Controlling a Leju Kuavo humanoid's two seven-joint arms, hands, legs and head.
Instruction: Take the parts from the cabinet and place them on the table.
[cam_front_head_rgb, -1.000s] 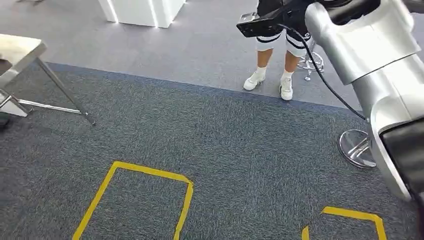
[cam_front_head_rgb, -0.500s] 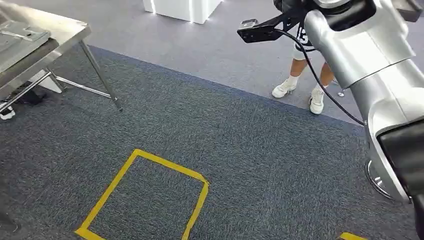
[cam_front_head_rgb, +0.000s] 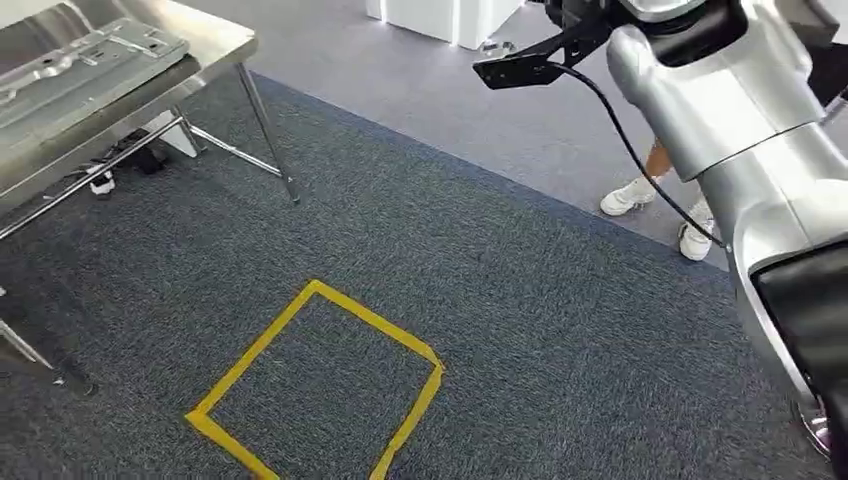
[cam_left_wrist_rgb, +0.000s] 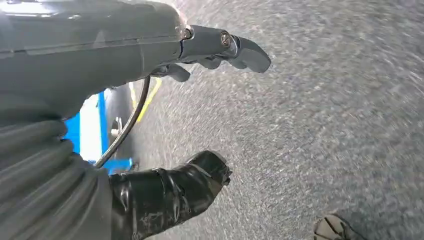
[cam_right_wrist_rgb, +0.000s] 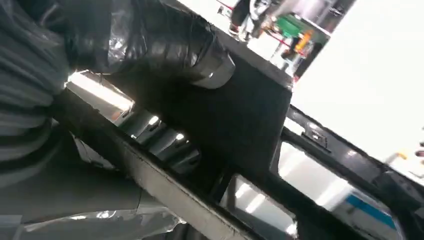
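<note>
My right hand is closed around a dark, flat part, thumb pressed on its upper face, glossy fingers wrapped beneath. In my head view the wrist camera's black bracket juts out past my raised silver right arm, its long axis running roughly level toward my left, high above the floor. My left hand hangs holding nothing, fingers apart, over speckled grey carpet. Ahead on my left stands the steel table, with a pressed metal panel lying flat near its corner edge. Between me and its thin legs lies open carpet with a yellow tape square. A person's white shoes stand near my right arm.
</note>
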